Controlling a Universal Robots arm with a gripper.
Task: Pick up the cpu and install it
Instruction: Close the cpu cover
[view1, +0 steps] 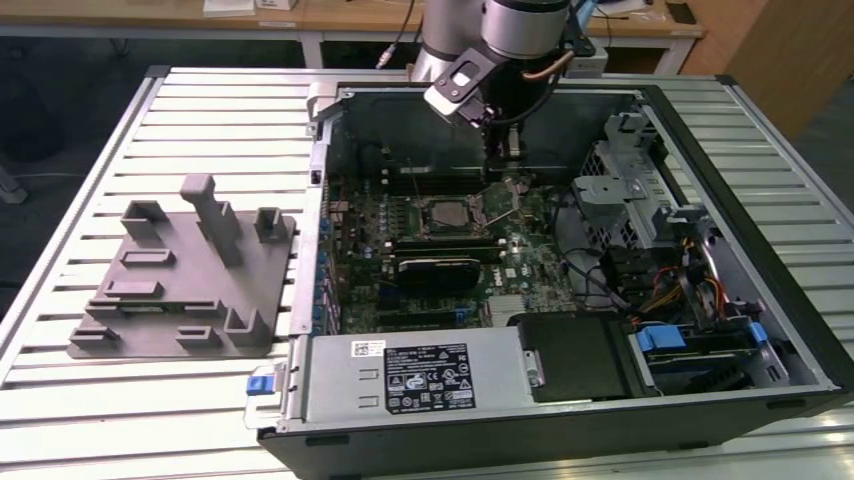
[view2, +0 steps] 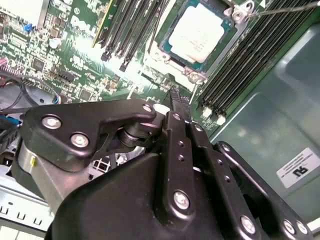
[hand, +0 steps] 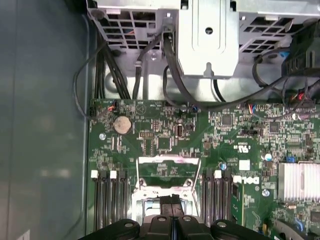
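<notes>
The cpu (view2: 195, 34), silver top up, lies flat inside the black motherboard socket (view1: 447, 213) within the open computer case. My gripper (view2: 178, 104) hangs just beside the socket, toward the case's back wall, with its two dark fingers pressed together and nothing between them. The exterior view has the gripper (view1: 506, 178) at the socket's far right corner, low over the board. In the first wrist view the fingertips (hand: 172, 201) stand right before the socket's metal frame (hand: 163, 172).
A grey plastic tray (view1: 187, 290) with upright pegs lies on the slatted table at the exterior view's left. Memory slots (view2: 250, 55) flank the socket. Cables (view1: 594, 265), a drive cage (view1: 641, 190) and the power supply (view1: 414, 375) crowd the case.
</notes>
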